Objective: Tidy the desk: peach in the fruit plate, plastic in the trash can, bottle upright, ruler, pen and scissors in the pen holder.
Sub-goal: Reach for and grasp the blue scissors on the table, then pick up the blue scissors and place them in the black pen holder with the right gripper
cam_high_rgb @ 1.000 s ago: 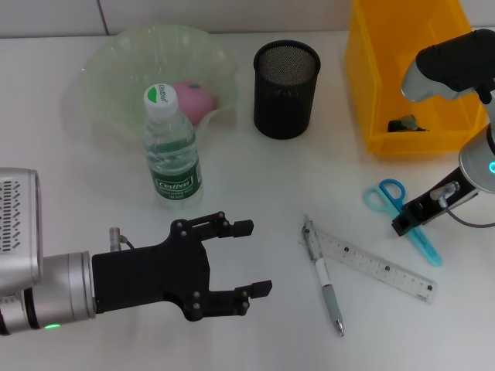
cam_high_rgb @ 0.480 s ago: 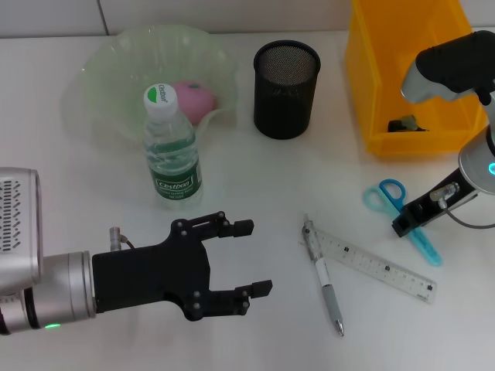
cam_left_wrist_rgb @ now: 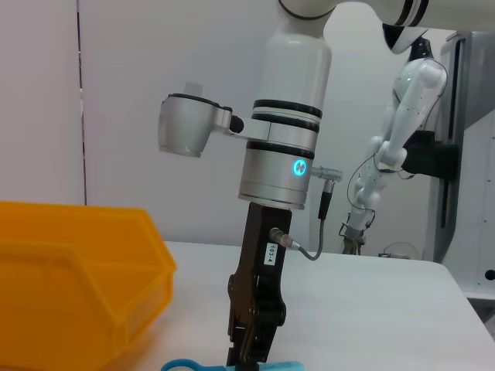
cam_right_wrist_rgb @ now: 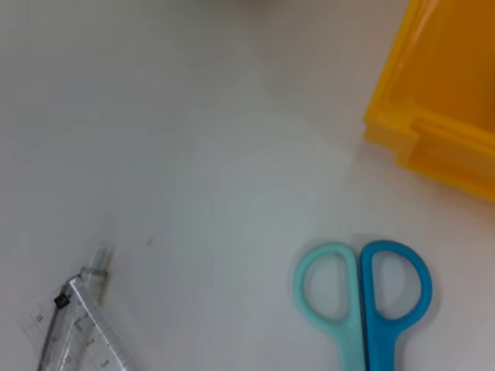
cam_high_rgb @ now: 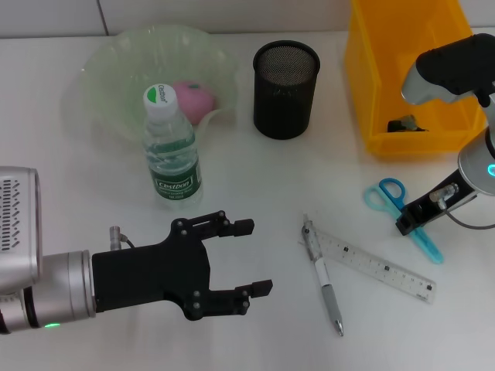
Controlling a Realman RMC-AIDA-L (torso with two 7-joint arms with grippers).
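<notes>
White smooth desk (cam_high_rgb: 255, 178) | right tool (cam_high_rgb: 405, 224) over blue-handled scissors (cam_high_rgb: 402, 216), grip unclear | left tool (cam_high_rgb: 255, 257) spread

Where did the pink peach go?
In the head view the peach sits inside the green fruit plate at the desk's far left, just behind the upright bottle.

peach (cam_high_rgb: 193, 99) in fruit plate (cam_high_rgb: 116, 58)

around the pen holder (cam_high_rgb: 286, 90) the desk (cam_high_rgb: 255, 178) lies bare in front, open to a gripper. the bottle (cam_high_rgb: 171, 149) and fruit plate (cam_high_rgb: 108, 69) crowd its left; the trash can (cam_high_rgb: 410, 77) walls its right.
</notes>
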